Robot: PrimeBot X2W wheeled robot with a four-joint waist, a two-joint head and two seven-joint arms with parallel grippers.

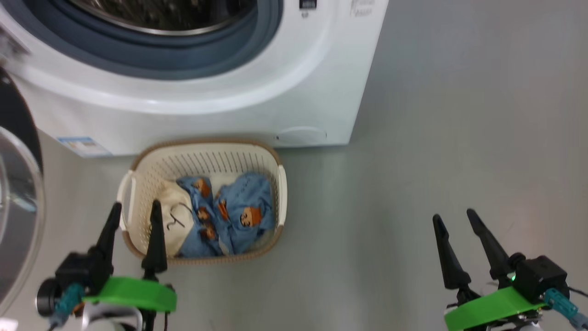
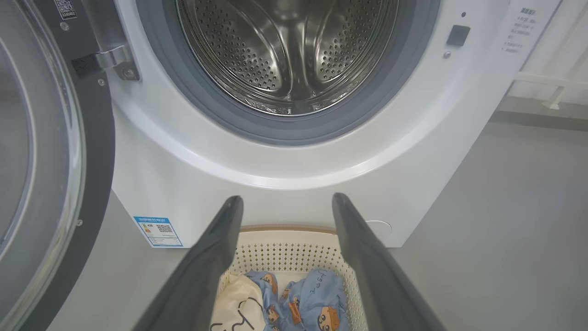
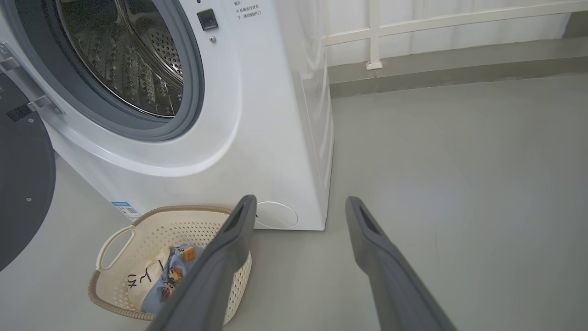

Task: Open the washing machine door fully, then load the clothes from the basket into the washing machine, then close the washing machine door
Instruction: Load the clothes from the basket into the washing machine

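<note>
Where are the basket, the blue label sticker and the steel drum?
basket (image 1: 206, 162): head view, perforated back wall
blue label sticker (image 2: 157, 231): left wrist view, its middle
steel drum (image 2: 248, 50): left wrist view, perforated wall

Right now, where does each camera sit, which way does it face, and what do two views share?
Head: on the head, looking down at basket and washer; left gripper, right gripper show.
Left wrist: left arm, facing the drum; own fingers show.
Right wrist: right arm, facing washer side and floor; own fingers show.
Shared: all see the clothes.
</note>
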